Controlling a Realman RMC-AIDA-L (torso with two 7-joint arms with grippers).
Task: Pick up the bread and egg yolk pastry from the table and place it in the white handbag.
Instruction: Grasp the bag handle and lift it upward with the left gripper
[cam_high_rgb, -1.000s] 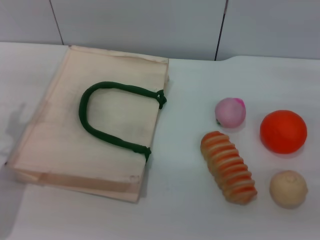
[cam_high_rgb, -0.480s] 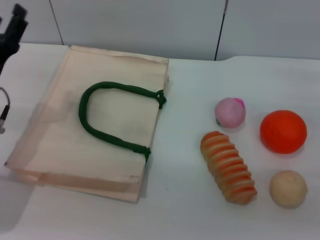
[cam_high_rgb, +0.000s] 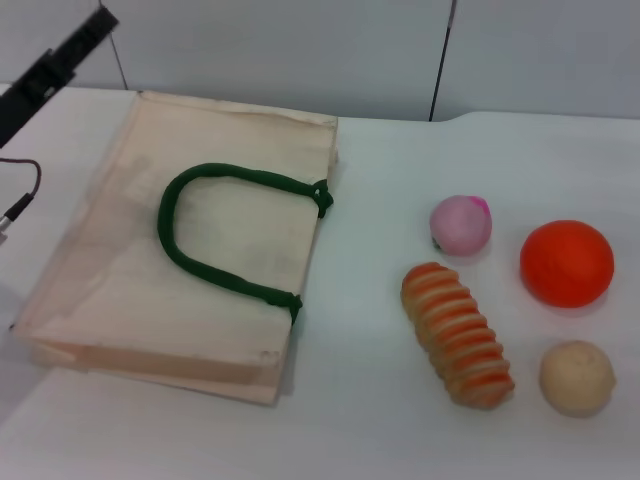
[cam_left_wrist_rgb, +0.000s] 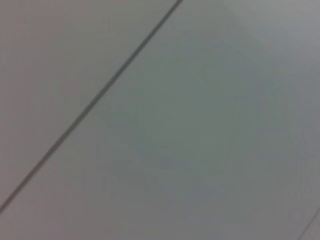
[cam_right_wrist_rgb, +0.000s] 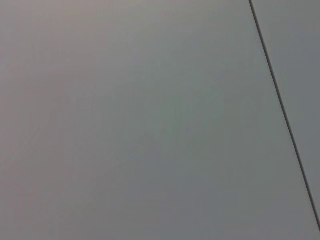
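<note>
The white handbag (cam_high_rgb: 120, 270) lies flat on the left half of the table, its green handles (cam_high_rgb: 205, 230) curled on top. The bread (cam_high_rgb: 458, 334), ridged tan with orange stripes, lies to the right of the bag. Close to the bread's near end, on its right, sits the egg yolk pastry (cam_high_rgb: 577, 377), a pale beige ball. My left gripper (cam_high_rgb: 60, 65) shows as a dark slanted bar at the far left, above the bag's back corner and far from both foods. My right gripper is out of view. Neither wrist view shows any of the task's things.
A pink ball (cam_high_rgb: 461, 224) sits behind the bread and a bright orange ball (cam_high_rgb: 566, 263) behind the pastry. A thin cable (cam_high_rgb: 22, 195) hangs at the left edge. Grey wall panels (cam_high_rgb: 300, 50) close off the table's far side; both wrist views show only such panels.
My left arm, absent a second ago, has come in at the upper left and moved toward the bag's back corner. Bag, bread, pastry and balls have not moved.
</note>
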